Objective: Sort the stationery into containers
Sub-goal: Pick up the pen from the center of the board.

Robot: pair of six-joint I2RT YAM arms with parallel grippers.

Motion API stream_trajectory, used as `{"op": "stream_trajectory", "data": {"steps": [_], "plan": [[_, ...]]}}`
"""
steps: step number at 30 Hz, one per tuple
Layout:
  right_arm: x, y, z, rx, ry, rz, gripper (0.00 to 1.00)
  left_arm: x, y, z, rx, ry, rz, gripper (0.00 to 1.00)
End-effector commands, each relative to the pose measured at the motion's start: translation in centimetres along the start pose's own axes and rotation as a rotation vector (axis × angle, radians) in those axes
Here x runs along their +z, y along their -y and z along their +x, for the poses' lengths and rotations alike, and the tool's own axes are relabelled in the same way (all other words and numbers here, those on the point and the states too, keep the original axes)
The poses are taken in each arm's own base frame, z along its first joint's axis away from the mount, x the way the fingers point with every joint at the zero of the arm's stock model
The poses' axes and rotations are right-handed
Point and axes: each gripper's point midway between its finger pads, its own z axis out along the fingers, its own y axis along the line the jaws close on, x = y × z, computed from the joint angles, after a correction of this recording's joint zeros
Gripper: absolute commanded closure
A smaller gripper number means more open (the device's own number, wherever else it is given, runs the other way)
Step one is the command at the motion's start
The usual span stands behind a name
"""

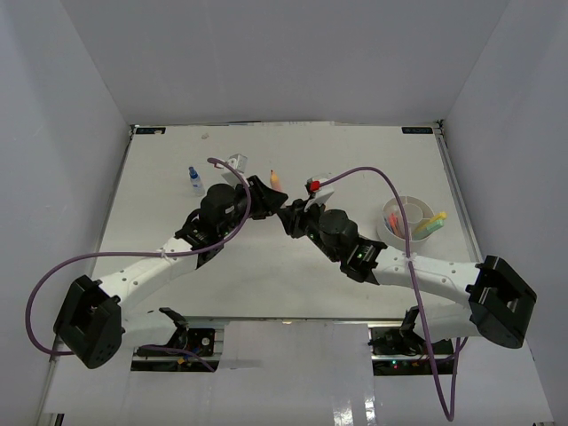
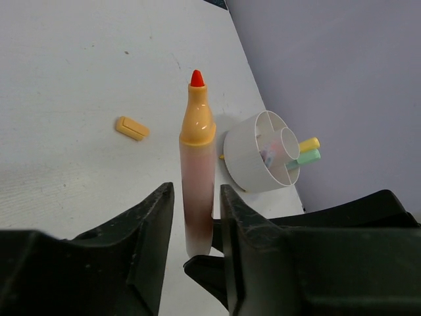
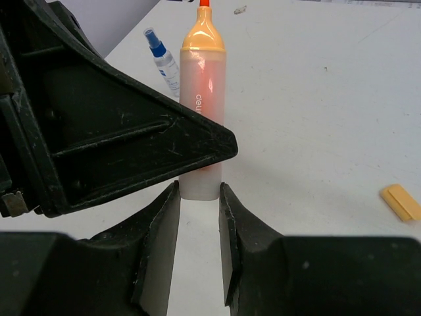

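An uncapped orange highlighter (image 3: 202,99) with a red tip (image 2: 196,78) is held off the table between both arms. My right gripper (image 3: 198,189) is shut on its white butt end. My left gripper (image 2: 196,191) straddles its barrel, jaws open with a thin gap on each side. Both grippers meet mid-table: the left gripper (image 1: 264,192) and the right gripper (image 1: 291,214). The round white divided container (image 1: 388,213) stands to the right and shows past the highlighter as the same container (image 2: 250,164). It holds a yellow pen (image 2: 308,143) and a green pen (image 2: 306,157). A blue-capped bottle (image 1: 194,180) lies far left.
A small orange block (image 2: 131,128) lies on the table beyond the highlighter, the same orange block (image 3: 401,201) at the right in the right wrist view. A small pale item (image 1: 236,162) sits near the bottle (image 3: 162,58). White walls enclose the table.
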Motion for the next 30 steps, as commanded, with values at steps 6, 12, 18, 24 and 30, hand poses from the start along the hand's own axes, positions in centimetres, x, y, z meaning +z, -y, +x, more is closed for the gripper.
{"op": "stream_trajectory", "data": {"steps": [6, 12, 18, 24, 30], "plan": [[-0.4, -0.5, -2.2, 0.046, 0.075, -0.007, 0.92, 0.0, 2.0, -1.8, 0.031, 0.059, 0.062, 0.82], [-1.0, 0.2, -1.8, 0.008, 0.048, 0.009, 0.6, -0.1, 1.3, -1.7, 0.074, 0.059, 0.04, 0.97], [-1.7, 4.6, -0.2, -0.042, -0.065, 0.1, 0.32, -0.1, -1.5, -2.1, 0.166, 0.05, -0.051, 1.0], [-1.1, 11.6, 1.8, -0.089, -0.326, 0.158, 0.21, -1.0, -5.8, -4.3, 0.23, -0.014, -0.091, 1.0], [1.0, 14.9, 2.8, -0.276, -0.576, 0.116, 0.22, -2.2, -7.4, -4.6, 0.397, -0.102, -0.071, 1.0]]}}
